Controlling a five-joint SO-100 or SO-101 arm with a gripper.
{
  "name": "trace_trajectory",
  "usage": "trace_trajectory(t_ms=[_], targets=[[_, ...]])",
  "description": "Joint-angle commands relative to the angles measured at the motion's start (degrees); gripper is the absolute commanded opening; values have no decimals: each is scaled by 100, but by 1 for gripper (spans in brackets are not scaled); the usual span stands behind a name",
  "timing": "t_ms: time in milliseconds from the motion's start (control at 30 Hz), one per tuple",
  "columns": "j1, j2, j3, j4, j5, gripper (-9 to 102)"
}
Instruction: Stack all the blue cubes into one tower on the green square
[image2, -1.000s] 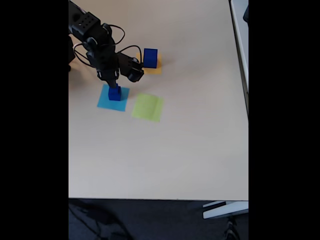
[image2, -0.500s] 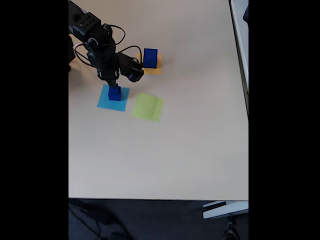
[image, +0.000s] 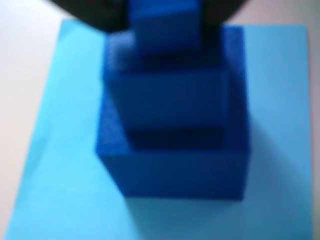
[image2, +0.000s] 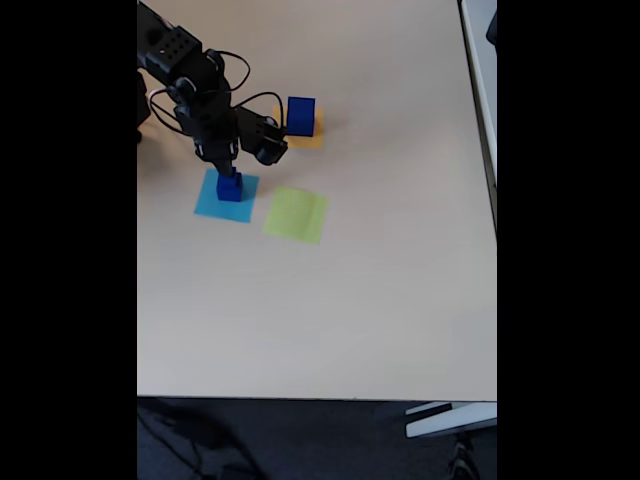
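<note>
- Three blue cubes (image: 172, 125) stacked on the light-blue square (image: 45, 175), biggest at the bottom, smallest on top.
- Gripper (image2: 228, 170) right over the stack's top; open or pinching, cannot tell.
- Largest cube (image2: 300, 114) sits on the orange square (image2: 317, 133).
- Green square (image2: 295, 214) bare, beside the stack.

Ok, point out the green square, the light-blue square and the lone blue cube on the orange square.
green square (image2: 295, 214), fixed view, middle of the bare lime paper.
light-blue square (image2: 208, 203), fixed view, bare left part beside the cube stack.
lone blue cube (image2: 300, 114), fixed view, middle of its visible face, resting on the orange square (image2: 316, 136).
</note>
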Motion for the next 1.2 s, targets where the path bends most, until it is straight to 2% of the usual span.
trace_trajectory(t_ms=[0,1167], targets=[[26,290,-18,-105,44,3],[-79,387,202,-246,149,8]])
